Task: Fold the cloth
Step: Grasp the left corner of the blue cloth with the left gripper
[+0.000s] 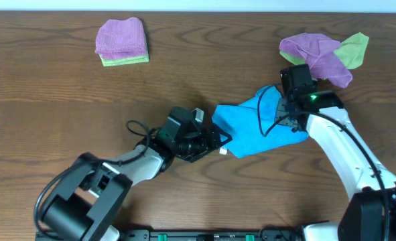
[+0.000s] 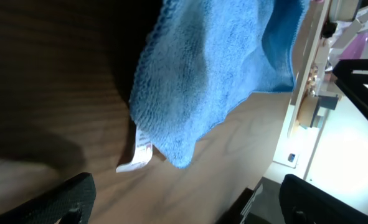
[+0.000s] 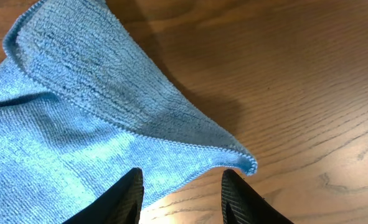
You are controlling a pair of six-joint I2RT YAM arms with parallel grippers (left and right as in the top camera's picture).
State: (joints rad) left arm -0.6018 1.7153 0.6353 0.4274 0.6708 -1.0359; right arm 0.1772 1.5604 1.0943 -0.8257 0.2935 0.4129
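The bright sky-blue cloth (image 1: 254,127) lies rumpled and partly folded on the wooden table, between the two arms. My left gripper (image 1: 219,142) sits at the cloth's left corner, open and empty; in the left wrist view the cloth (image 2: 202,81) with its white label (image 2: 137,155) lies just ahead of the spread fingers (image 2: 187,202). My right gripper (image 1: 293,115) is over the cloth's right side, open; in the right wrist view its fingers (image 3: 180,196) straddle the edge of the cloth (image 3: 96,112) near a folded corner.
A folded purple cloth on a light green one (image 1: 121,41) lies at the back left. A loose heap of purple (image 1: 315,57) and light green (image 1: 353,48) cloths lies at the back right, just behind the right arm.
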